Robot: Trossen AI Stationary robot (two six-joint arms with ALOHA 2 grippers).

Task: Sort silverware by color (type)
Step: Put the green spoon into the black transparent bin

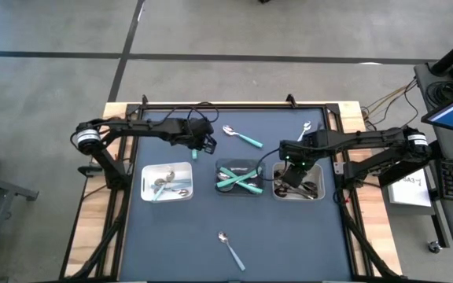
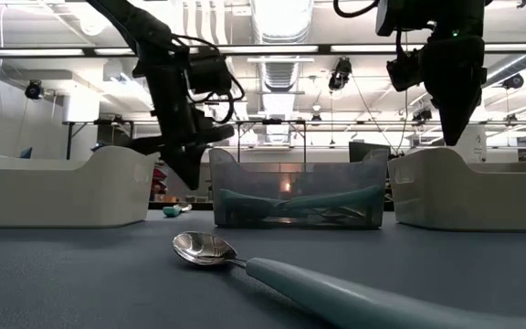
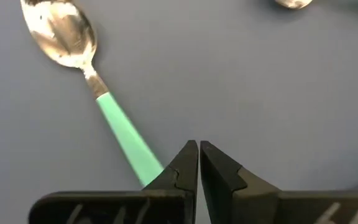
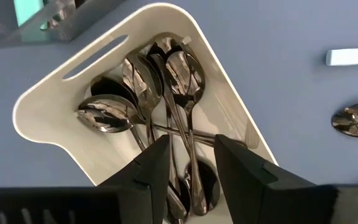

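Right end effector (image 4: 191, 162) over the dark spoons.
You see it spread and empty above the white rectangular tray (image 1: 318, 193) at centre right; left end effector (image 3: 199, 163) pinched together beside a teal-handled spoon (image 3: 98, 93).

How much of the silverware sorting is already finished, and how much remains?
Mostly done: all three trays hold cutlery. The right end effector hangs open and empty above the dark spoons. The left end effector, shut, hovers by a teal spoon. Left: that spoon, another teal spoon, a near-edge blue spoon and some silver cutlery.
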